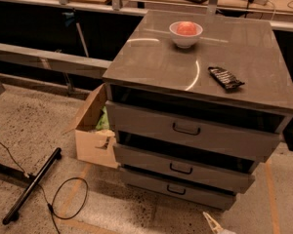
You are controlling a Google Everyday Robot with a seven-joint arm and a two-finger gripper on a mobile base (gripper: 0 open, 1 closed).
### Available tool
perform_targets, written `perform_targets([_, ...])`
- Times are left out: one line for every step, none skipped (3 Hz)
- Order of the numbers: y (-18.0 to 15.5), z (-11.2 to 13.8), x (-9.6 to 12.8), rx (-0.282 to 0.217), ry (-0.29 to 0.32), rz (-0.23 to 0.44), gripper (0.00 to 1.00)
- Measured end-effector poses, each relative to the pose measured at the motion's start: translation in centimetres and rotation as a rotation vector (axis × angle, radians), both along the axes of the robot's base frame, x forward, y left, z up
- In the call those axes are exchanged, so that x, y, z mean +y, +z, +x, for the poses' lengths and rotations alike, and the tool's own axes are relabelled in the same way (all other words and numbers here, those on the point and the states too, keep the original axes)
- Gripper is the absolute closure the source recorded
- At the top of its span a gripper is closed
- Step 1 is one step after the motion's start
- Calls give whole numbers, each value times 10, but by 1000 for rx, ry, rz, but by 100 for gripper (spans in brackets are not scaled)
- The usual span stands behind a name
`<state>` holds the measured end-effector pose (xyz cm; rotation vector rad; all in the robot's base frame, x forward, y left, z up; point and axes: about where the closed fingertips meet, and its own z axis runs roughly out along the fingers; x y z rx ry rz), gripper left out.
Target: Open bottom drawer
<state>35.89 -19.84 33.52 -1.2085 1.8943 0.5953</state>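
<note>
Pale plastic at the bottom edge of the frame, just right of centre, is all that shows of the gripper (211,223). It is only a pointed tip low over the speckled floor, and whether it is parted or closed cannot be told. Just above and slightly left of it sits the bottom drawer (205,195), the slimmest grey metal front, lowest in the cabinet and close to the floor. A dark slit runs along its top edge under the middle drawer (212,175). The place to take hold is its small black loop handle (176,189), at the centre of the front. The bare metal face is smooth, offers no lip, and would likely slip. The loop looks stiff but shallow, so hooking it squarely and pulling straight out along the runners seems wiser than pulling at an angle. An empty sheet-metal drawer should slide lightly, though it may rack if tugged off-centre. Higher up, the cabinet top holds a white bowl (185,34) and a black packet (225,78), and a cardboard box (90,138) stands against the cabinet's left side.
</note>
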Motion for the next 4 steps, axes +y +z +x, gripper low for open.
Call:
perform_targets([-16,20,28,-142,52,-10,0])
perform_targets([-37,36,51,-232,63,-93,0])
perform_targets([-59,50,71,-263,56,-176,0])
perform_targets([-62,68,60,-290,-4,-227,0])
